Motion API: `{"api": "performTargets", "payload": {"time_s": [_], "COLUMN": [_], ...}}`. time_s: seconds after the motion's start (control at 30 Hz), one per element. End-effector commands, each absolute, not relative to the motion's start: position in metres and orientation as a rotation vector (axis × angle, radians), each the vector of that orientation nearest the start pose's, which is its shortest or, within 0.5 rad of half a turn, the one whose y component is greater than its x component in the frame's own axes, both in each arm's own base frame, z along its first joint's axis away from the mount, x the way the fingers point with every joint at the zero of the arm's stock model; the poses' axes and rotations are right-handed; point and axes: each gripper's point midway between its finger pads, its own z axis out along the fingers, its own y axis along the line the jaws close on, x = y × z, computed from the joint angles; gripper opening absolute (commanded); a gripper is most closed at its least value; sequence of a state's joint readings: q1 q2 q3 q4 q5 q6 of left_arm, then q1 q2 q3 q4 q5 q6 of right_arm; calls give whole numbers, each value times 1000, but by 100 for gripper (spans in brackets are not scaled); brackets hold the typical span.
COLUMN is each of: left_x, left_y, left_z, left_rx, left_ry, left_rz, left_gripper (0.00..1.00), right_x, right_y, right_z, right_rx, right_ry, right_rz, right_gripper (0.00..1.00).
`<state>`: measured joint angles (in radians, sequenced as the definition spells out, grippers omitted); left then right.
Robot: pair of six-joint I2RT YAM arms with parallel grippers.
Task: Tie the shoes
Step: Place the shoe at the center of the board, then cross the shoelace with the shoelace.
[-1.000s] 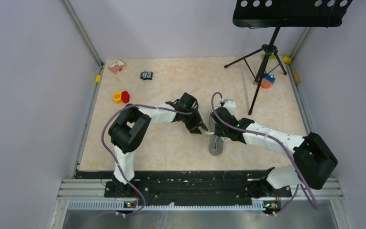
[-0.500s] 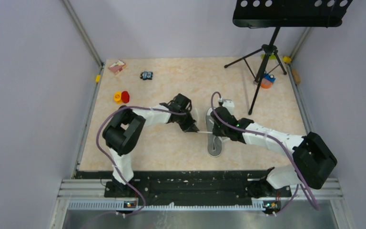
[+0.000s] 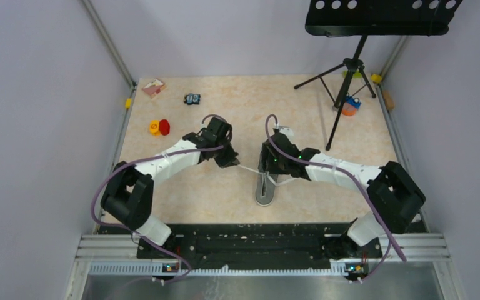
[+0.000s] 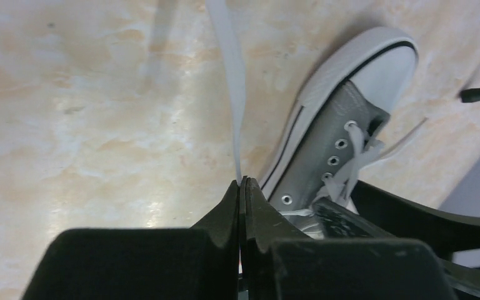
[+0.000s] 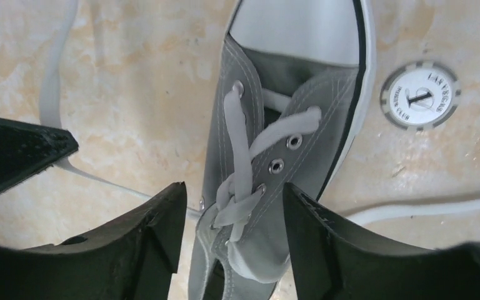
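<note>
The grey shoe with a white toe cap lies at mid-table, toe away from the arms. My left gripper is to its left, shut on one white lace that runs taut from the shoe's eyelets. In the left wrist view the jaws meet with the lace pinched at their tips, the shoe just beyond. My right gripper hangs open over the shoe, its fingers either side of the crossed laces at the tongue, holding nothing. A second lace trails off to the right.
A poker chip lies beside the shoe's toe. A music stand's tripod and an orange object stand at the back right. Red and yellow pieces, a pink box and a small black item sit at the back left.
The left gripper closed on the lace and pulled it left. The right gripper opened and let go. The shoe slid a little left with both arms.
</note>
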<state>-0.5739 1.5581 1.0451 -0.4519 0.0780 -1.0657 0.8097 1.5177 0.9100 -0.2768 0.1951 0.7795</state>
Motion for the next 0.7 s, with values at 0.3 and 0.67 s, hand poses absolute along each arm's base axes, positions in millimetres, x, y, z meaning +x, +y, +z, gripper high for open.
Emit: {"api": "performTargets", "payload": {"time_s": [0.3, 0.67], "left_x": [283, 279], "left_y": [-245, -252], "left_z": [82, 82], "left_rx": [-493, -406], "left_ry": [2709, 2723], "left_rz": [-661, -687], "left_gripper": [0, 0], "right_x": [280, 296], "right_y": [106, 91], "right_z": [87, 43], "right_rx": [384, 633], "right_ry": [2376, 2421], "right_rz": [89, 124], "right_gripper": [56, 65]}}
